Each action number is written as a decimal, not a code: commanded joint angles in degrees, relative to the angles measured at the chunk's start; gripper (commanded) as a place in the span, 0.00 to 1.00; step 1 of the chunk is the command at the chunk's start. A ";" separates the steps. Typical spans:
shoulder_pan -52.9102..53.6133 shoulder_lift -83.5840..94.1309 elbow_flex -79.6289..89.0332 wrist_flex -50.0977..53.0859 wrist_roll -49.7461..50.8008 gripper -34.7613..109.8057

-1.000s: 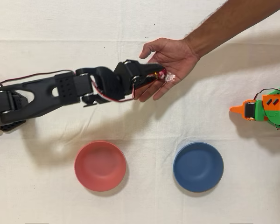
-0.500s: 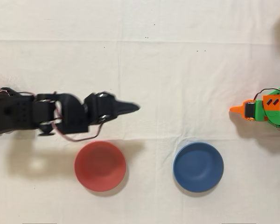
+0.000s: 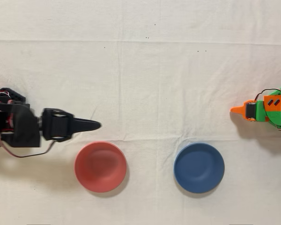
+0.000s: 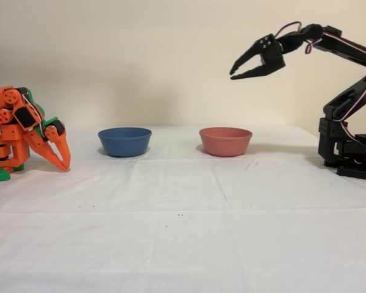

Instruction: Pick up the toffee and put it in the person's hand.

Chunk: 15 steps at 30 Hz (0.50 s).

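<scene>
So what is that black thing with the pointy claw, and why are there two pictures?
The black thing is a robot arm, and the claw at its end is its gripper, two fingers for pinching small things. From the side you can see the fingers apart with nothing between them, raised high above the table. Both pictures show the same moment: one camera looks straight down, the other stands beside the table. On the white cloth sit a red bowl and a blue bowl; from above, both look empty. The orange arm is a second robot, resting idle.
</scene>
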 commanded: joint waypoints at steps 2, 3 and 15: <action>0.62 11.34 6.59 5.01 1.23 0.24; 0.62 13.18 8.44 5.80 1.23 0.24; 0.79 32.34 28.83 10.72 0.88 0.24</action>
